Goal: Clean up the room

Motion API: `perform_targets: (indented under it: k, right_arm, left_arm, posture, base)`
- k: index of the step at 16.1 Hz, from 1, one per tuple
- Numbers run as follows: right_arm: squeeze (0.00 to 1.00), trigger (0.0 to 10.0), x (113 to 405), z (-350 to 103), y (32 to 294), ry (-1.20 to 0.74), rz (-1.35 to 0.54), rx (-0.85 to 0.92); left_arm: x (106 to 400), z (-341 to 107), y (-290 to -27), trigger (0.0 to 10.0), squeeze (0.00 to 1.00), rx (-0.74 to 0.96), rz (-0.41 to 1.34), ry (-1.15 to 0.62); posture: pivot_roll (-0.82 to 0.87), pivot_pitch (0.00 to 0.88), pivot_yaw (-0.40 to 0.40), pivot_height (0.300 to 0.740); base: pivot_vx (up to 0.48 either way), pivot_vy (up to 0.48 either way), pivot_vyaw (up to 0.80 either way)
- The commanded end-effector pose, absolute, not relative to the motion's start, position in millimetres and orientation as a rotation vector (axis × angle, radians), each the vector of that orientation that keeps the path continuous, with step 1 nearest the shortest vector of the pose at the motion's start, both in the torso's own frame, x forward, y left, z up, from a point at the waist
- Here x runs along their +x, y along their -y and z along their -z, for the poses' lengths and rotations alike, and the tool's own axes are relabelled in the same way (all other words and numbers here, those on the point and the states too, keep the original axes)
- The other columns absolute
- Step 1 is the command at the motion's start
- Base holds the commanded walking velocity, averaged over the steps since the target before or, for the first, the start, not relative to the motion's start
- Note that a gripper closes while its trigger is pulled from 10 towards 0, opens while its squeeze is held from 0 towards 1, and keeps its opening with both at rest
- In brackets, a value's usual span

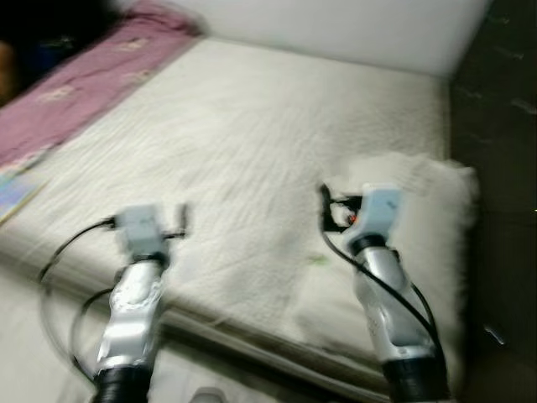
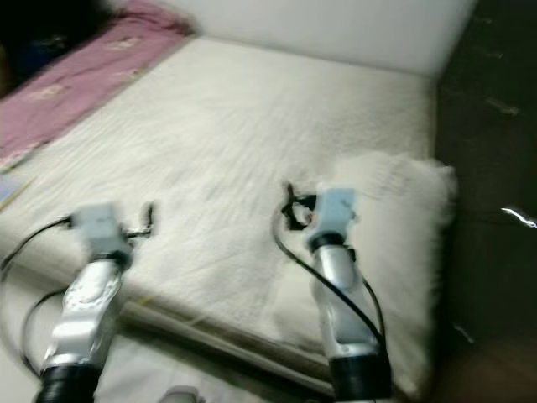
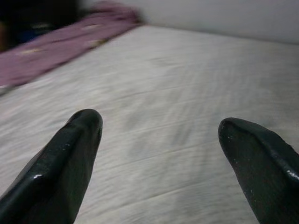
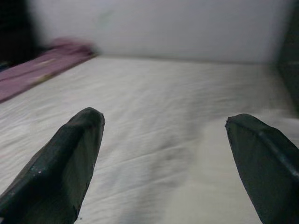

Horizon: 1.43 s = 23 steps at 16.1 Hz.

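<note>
Bed (image 1: pixel 252 134) with a bare cream mattress; a white fluffy pillow (image 1: pixel 428 227) lies at its right edge, a purple blanket (image 1: pixel 75 84) along its left edge. Left tool (image 3: pixel 159 135) and right tool (image 4: pixel 163 135) hover above the bed, fingers spread wide, empty.

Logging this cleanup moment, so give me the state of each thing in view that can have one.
left gripper: open, holding nothing, over the mattress.
right gripper: open, holding nothing, over the mattress.
mattress: bare, no sheet on it.
fluffy white pillow: lying flat at the mattress's right edge.
purple blanket: spread along the mattress's far left side.
</note>
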State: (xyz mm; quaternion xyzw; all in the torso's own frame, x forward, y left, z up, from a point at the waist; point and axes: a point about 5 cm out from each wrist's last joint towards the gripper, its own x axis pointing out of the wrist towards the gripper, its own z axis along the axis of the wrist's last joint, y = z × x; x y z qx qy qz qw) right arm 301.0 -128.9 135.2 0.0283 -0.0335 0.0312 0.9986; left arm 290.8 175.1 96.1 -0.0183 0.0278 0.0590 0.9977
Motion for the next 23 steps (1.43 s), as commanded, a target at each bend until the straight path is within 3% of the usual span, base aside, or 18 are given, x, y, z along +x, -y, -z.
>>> perform_targets:
  k: [1,4,10,23]
  right_arm:
    - [0.0,10.0,296.8,-123.2,145.5,0.019,0.0,0.047]
    - [0.0,10.0,296.7,-119.9,146.5,0.002,0.017,0.049]
    - [0.0,10.0,297.4,-116.8,146.4,-0.015,0.014,0.061]
    - [0.0,10.0,301.5,-104.1,132.6,-0.102,-0.018,-0.009]
  left_arm:
    - [294.0,-98.5,-156.5,10.0,0.0,-0.056,-0.054,-0.05]
    - [294.1,-98.5,-156.3,10.0,0.0,-0.061,-0.049,-0.051]
    - [293.5,-97.6,-155.6,10.0,0.0,-0.077,-0.042,-0.053]
    - [295.6,-99.1,-156.0,10.0,0.0,-0.07,-0.041,-0.046]
  posture:
    - [0.0,0.0,0.011,0.74]
    - [0.0,0.0,0.01,0.74]
    - [0.0,0.0,0.004,0.74]
    - [0.02,0.0,-0.011,0.74]
  base:
    - [0.0,0.0,0.0]
    - [0.0,0.0,0.0]
    - [0.0,0.0,-0.8]
    - [0.0,0.0,0.0]
